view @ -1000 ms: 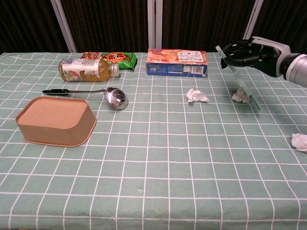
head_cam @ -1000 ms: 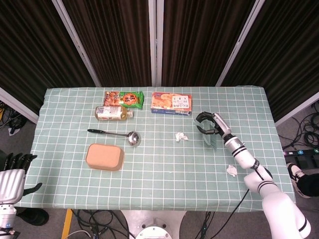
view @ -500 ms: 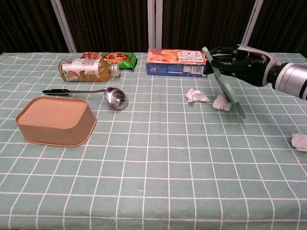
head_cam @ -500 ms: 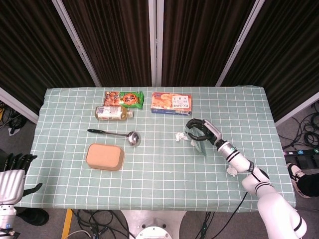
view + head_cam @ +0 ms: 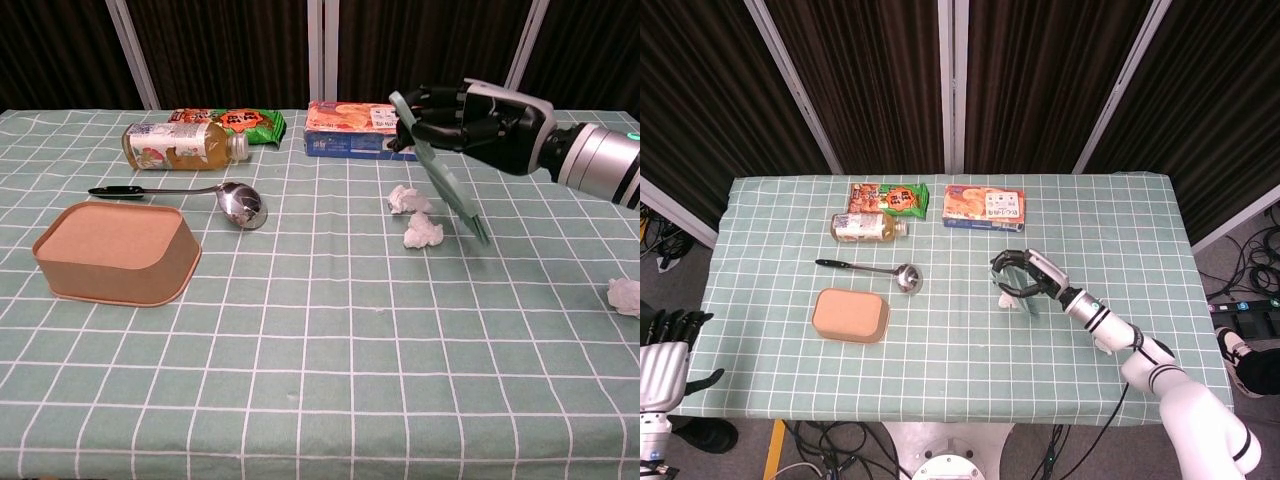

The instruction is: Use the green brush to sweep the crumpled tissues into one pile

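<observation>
My right hand (image 5: pixel 472 117) grips the top of the pale green brush (image 5: pixel 455 190), which slants down to the table right of centre. Two crumpled tissues lie close together just left of the brush's lower edge: one tissue (image 5: pixel 408 198) further back, the other tissue (image 5: pixel 423 232) nearer, almost touching it. A third tissue (image 5: pixel 626 296) lies apart at the right edge of the chest view. In the head view the right hand (image 5: pixel 1028 280) covers most of the two tissues. My left hand (image 5: pixel 667 355) hangs off the table's near left corner, fingers apart, holding nothing.
A tan container (image 5: pixel 115 250) and a metal ladle (image 5: pixel 235 203) lie on the left half. At the back stand a tea bottle (image 5: pixel 180 145) on its side, a green snack bag (image 5: pixel 235 120) and an orange box (image 5: pixel 365 128) right behind the right hand.
My right hand has swept the brush leftward across the table, pushing one tissue from the right until it lies beside the other tissue. The left hand has stayed still.
</observation>
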You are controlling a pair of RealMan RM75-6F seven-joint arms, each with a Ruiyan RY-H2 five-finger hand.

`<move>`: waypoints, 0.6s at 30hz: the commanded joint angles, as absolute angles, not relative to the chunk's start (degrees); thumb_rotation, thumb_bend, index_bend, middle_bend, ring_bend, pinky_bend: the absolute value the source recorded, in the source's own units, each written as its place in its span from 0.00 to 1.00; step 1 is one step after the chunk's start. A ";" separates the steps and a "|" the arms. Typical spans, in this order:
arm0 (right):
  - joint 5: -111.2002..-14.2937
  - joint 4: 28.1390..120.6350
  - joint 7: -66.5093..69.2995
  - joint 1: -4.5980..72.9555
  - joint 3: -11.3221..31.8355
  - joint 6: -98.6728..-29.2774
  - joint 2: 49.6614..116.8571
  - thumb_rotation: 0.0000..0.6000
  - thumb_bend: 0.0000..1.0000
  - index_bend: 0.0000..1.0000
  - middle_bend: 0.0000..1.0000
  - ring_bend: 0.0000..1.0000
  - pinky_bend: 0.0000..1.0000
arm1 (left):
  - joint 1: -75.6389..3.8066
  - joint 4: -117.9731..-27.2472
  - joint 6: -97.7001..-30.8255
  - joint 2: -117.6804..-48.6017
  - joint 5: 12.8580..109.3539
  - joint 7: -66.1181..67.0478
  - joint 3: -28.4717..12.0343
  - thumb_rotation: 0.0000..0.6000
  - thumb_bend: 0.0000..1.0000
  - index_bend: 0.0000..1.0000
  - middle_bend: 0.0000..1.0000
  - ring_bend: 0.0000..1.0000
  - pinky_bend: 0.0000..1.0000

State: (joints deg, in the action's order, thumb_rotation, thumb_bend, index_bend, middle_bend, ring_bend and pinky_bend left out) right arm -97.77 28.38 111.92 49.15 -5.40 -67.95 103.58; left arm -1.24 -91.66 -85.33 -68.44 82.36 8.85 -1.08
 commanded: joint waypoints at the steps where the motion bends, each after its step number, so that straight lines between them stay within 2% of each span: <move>1: -96.44 30.37 110.35 51.12 -3.77 -65.99 102.12 1.00 0.62 0.89 0.75 0.39 0.19 | -1.34 -91.64 -85.29 -68.46 82.48 8.78 -1.13 1.00 0.04 0.21 0.17 0.10 0.05; 10: -95.10 28.35 113.35 59.45 -2.66 -52.28 104.61 1.00 0.62 0.89 0.75 0.39 0.19 | -1.30 -92.08 -85.19 -68.22 82.15 9.35 -1.17 1.00 0.04 0.21 0.17 0.10 0.05; 18: -96.10 23.70 120.76 63.04 -4.90 -45.25 108.26 1.00 0.62 0.89 0.75 0.39 0.19 | -1.30 -92.36 -84.94 -68.13 81.60 9.68 -1.29 1.00 0.04 0.21 0.17 0.10 0.05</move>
